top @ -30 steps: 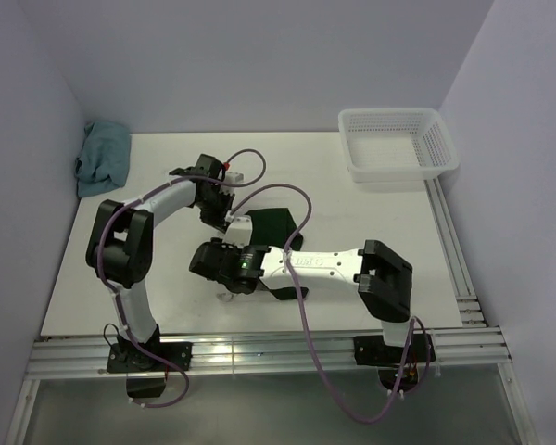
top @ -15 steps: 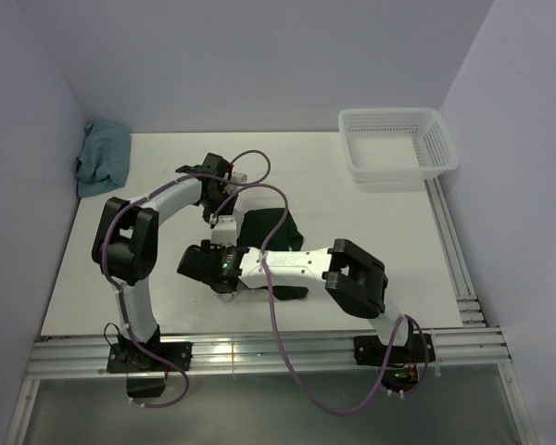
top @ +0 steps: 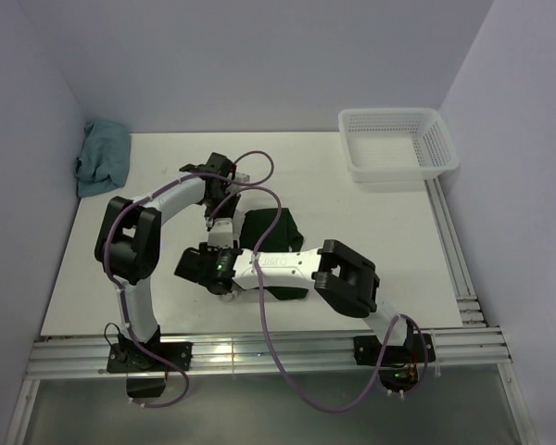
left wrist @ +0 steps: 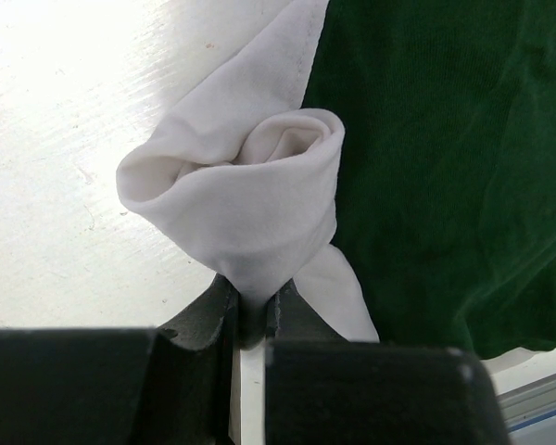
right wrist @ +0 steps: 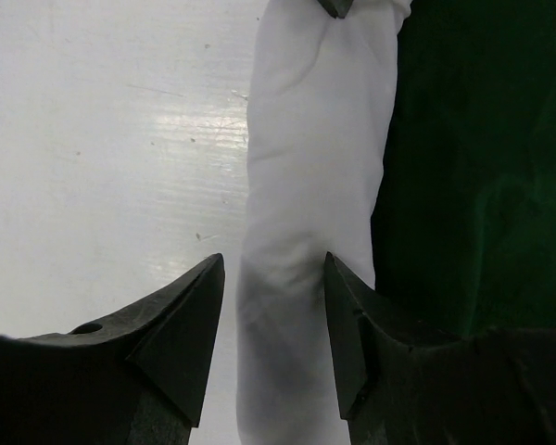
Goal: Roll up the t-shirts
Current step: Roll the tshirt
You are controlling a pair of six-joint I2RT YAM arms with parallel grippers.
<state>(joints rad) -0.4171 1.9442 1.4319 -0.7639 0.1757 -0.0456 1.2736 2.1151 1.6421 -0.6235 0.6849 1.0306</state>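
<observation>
Your t-shirt [top: 276,225] lies in the middle of the table [top: 371,232], between the two arms. Its cream body is wound into a tight roll [left wrist: 250,185] right beside the flat green cloth [left wrist: 445,167]. Your left gripper [left wrist: 250,311] is almost closed and pinches one end of that roll between its jaws. Your right gripper [right wrist: 271,269] stands fairly wide, its jaws astride the roll further along. A sliver of table shows on one side, so it clamps nothing. To do this turn well, I judge you should close the right jaws until they grip as firmly as the left. Then turn both wrists together toward the green cloth, holding the tube even so neither end telescopes or slackens
</observation>
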